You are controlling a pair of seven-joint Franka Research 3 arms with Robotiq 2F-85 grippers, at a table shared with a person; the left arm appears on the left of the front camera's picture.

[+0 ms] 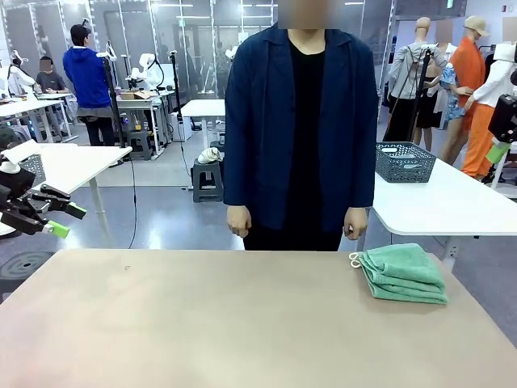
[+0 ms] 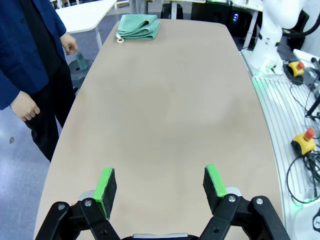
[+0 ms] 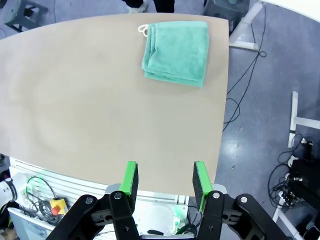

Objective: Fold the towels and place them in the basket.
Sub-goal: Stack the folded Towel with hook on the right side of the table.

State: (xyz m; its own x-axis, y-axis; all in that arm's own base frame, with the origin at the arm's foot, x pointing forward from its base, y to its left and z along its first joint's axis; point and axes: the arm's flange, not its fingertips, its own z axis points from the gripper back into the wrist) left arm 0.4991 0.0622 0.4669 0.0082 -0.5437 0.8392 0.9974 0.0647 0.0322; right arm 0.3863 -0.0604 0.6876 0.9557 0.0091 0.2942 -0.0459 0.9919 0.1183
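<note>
- Across the room, the beige table takes up the near floor, its top mostly bare.
- At the table's far edge a person in a dark blue jacket stands facing it, arms down, one hand and the other hand hanging loosely curled just beyond the edge.
- On a white side table behind the person, off toward the right, sits the dark mesh basket, well apart from the main table.
- Near the far right corner of the table lie the towels, mint-green, folded and stacked in a neat pile, with a small white loop sticking out at the pile's far left corner, toward the person. From the right wrist view the pile lies flat close to the table's right edge.
- The left gripper hangs off the table's left edge, above the floor, its green pads wide apart and holding nothing; the left wrist view shows the same spread jaws over bare tabletop.
- The right gripper hovers above the table's near edge, its pads partly apart with nothing between them.
</note>
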